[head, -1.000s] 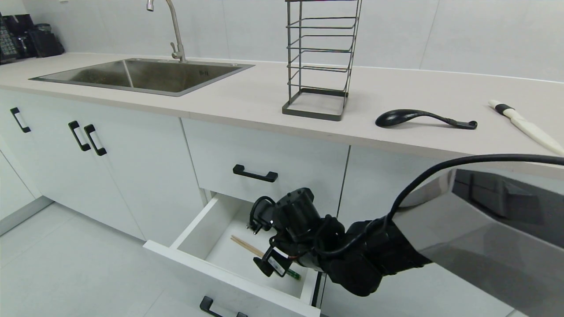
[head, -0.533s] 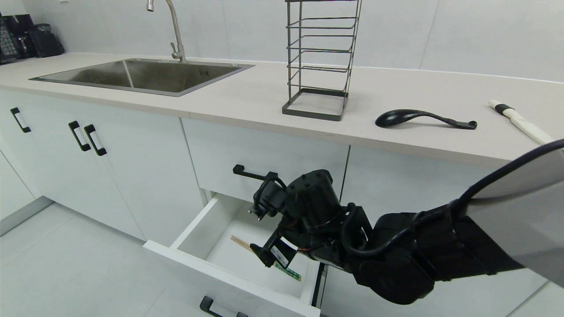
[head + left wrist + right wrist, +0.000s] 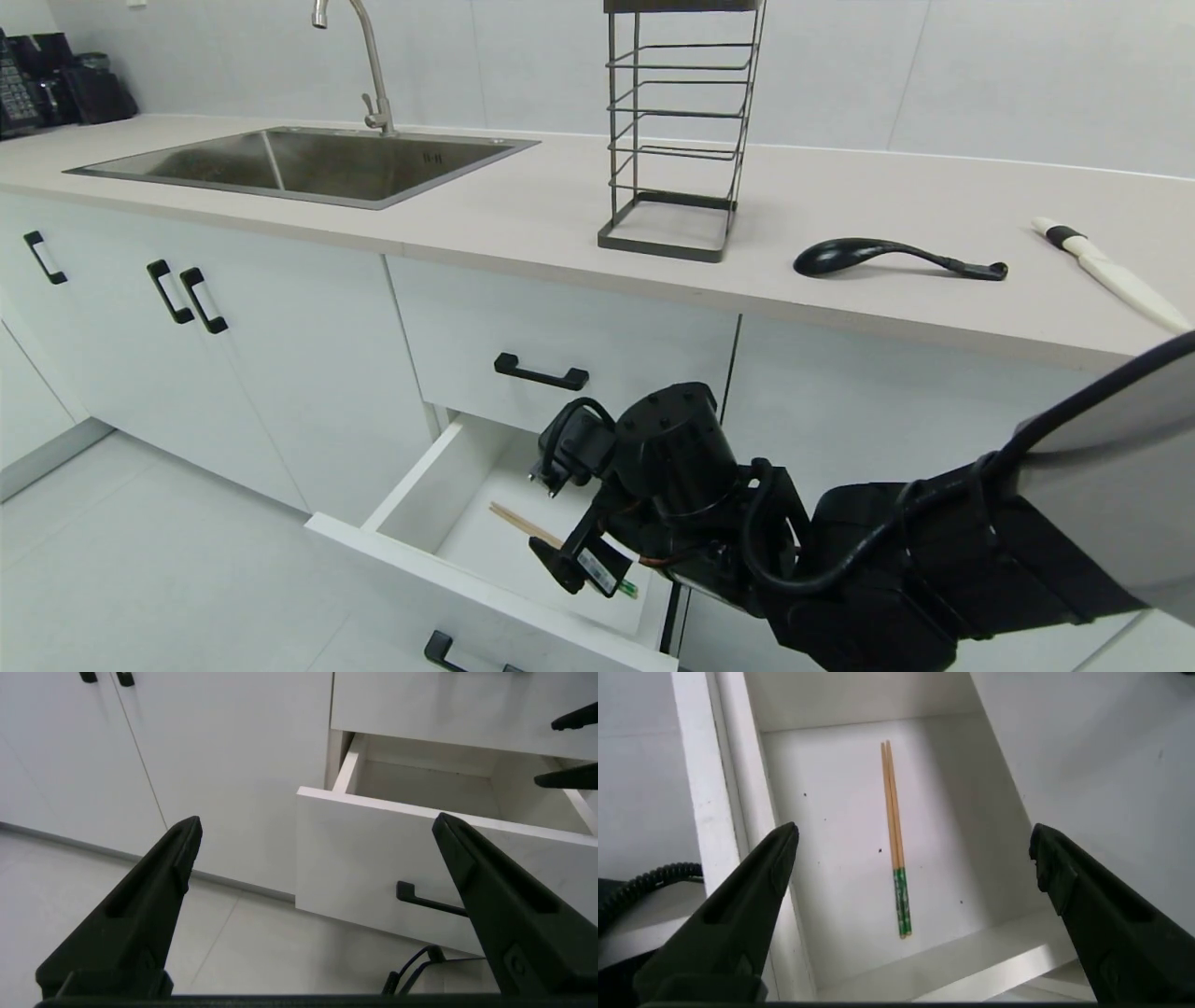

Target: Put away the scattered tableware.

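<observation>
Hovering over the drawer (image 3: pixel 420 560): the right gripper (image 3: pixel 912 835), jaws spread wide with nothing between them, angled down into the pulled-out drawer. My guess is it's open because there's nothing left to hang onto here.
chopsticks (image 3: pixel 895 831): lying flat on the drawer floor as a tidy pair, side by side and touching, green ends toward the drawer's right side wall. They sit right under the right gripper but clear of it, so that bit reads as put away to me.
left gripper (image 3: pixel 316 821): also spread and empty, out in front of the drawer and well apart from it. Looks parked so it doesn't crowd the other arm, though that's just my read.
drawer itself: left pulled out, which makes sense if more stuff is meant to go in.
black spoon (image 3: pixel 896 254): on the countertop (image 3: pixel 560 205) above the drawer and off to its right, handle pointing farther right.
white knife (image 3: pixel 1111 275): same countertop, even farther right of the drawer than the spoon.
progress: roughly one item down, two loose ones to go.
next move: probably lift clear of the drawer and go up for the spoon. Its curved handle looks easier to pinch than the bowl.
</observation>
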